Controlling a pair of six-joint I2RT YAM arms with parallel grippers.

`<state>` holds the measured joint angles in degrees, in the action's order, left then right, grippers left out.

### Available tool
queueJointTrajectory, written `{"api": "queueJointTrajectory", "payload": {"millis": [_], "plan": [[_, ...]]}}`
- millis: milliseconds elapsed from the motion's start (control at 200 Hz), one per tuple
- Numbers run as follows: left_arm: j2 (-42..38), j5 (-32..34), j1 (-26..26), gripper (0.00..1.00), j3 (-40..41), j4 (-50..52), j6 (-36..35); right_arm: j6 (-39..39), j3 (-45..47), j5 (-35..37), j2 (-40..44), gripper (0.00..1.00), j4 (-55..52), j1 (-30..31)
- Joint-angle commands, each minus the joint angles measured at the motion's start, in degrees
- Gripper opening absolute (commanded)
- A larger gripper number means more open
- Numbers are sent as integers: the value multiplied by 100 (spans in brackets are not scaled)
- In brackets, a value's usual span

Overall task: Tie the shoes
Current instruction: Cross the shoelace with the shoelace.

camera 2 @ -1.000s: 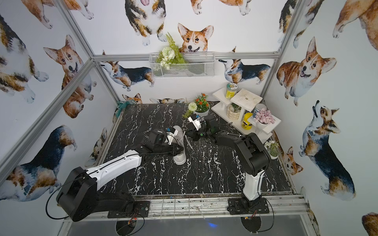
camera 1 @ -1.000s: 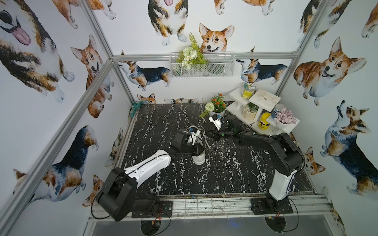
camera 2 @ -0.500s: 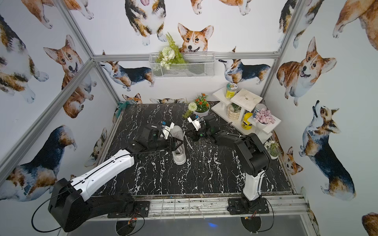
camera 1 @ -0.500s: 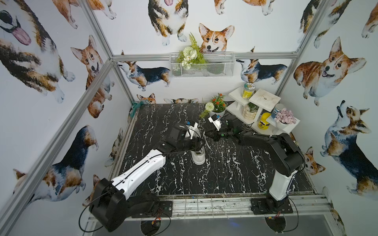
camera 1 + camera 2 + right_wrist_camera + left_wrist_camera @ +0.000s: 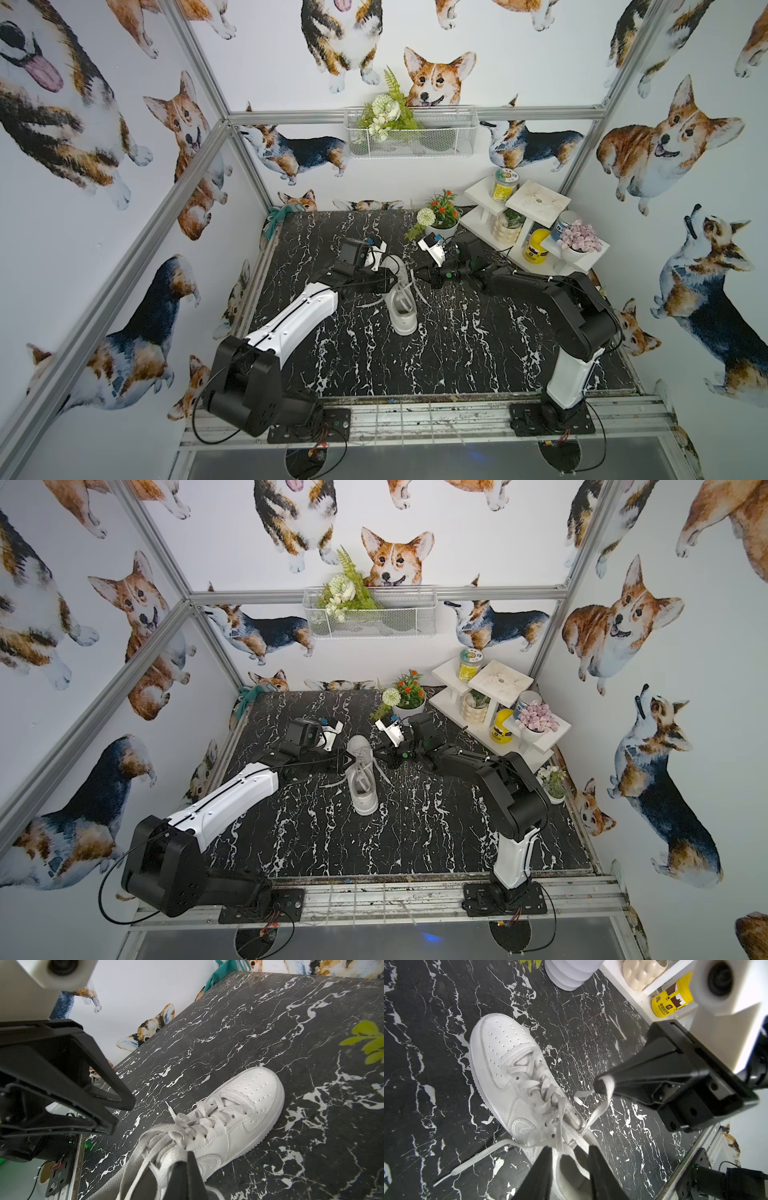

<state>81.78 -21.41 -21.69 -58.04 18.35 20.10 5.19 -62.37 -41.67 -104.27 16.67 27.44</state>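
Note:
The shoe, a white low-top sneaker (image 5: 402, 305) (image 5: 362, 783), lies mid-table with its toe toward the back wall and its laces loose. My left gripper (image 5: 390, 283) (image 5: 570, 1150) hovers at the shoe's left side by the collar. It is open, with its fingers (image 5: 545, 1169) apart over lace strands and the tongue, gripping nothing. My right gripper (image 5: 417, 275) (image 5: 186, 1159) is just right of the shoe and shut on a flat white lace (image 5: 607, 1093). That lace runs slack from the upper eyelets. Another lace end (image 5: 467, 1164) trails on the table.
A white flower pot (image 5: 442, 226) stands behind the right gripper. A white stepped shelf (image 5: 482, 220) with a yellow can (image 5: 535, 248) and jars fills the back right corner. A wire basket (image 5: 411, 137) hangs on the back wall. The table is black marble (image 5: 436, 365).
My left arm swung back and returned beside the shoe, so more of the sneaker shows. Its jaws widened, then narrowed. The right gripper stayed in place, still shut on the lace.

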Motion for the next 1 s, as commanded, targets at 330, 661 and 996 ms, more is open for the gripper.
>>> {"api": "queueJointTrajectory", "payload": {"millis": [330,661,996], "plan": [[597,-257,25,32,-272,-147,-207,-163,-69,117,25,0,-143,112],[843,-408,17,24,-337,-253,-182,-195,-57,124,89,0,-190,130],[877,-487,18,3,-410,-304,-199,-289,-25,124,195,0,-295,195]]}}
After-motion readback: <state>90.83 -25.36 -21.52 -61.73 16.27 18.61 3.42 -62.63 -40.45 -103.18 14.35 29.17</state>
